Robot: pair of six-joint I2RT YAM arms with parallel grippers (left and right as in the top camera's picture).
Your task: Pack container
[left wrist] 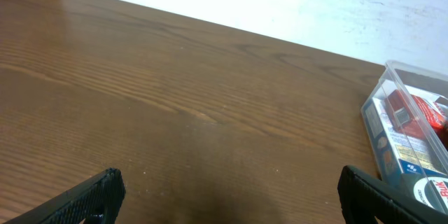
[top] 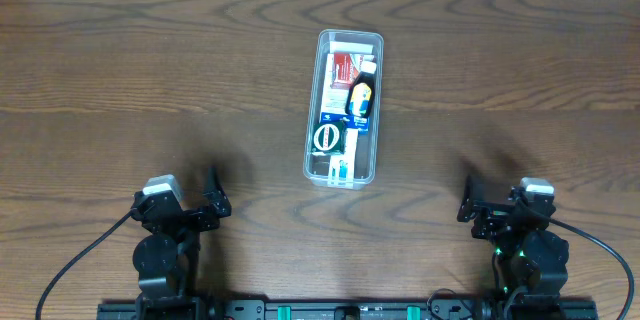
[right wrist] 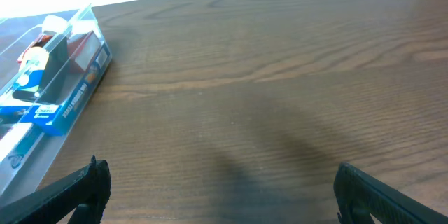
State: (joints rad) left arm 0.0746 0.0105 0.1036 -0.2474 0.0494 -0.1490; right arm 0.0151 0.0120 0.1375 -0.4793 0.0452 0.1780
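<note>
The container (top: pixel 313 110) is a long clear plastic tub standing in the middle of the wooden table. It holds several small items: a red box, a yellow and black bottle, a round black item and blue and white packets. It also shows at the right edge of the left wrist view (left wrist: pixel 392 77) and at the left edge of the right wrist view (right wrist: pixel 84 49). My left gripper (top: pixel 212 200) (left wrist: pixel 227 196) is open and empty near the front left. My right gripper (top: pixel 470 200) (right wrist: pixel 220 192) is open and empty near the front right. Both are well apart from the container.
The wooden table (top: pixel 150 70) stretches wide on both sides of the container. A pale wall runs behind its far edge (left wrist: pixel 210 0). The arm bases stand at the front edge.
</note>
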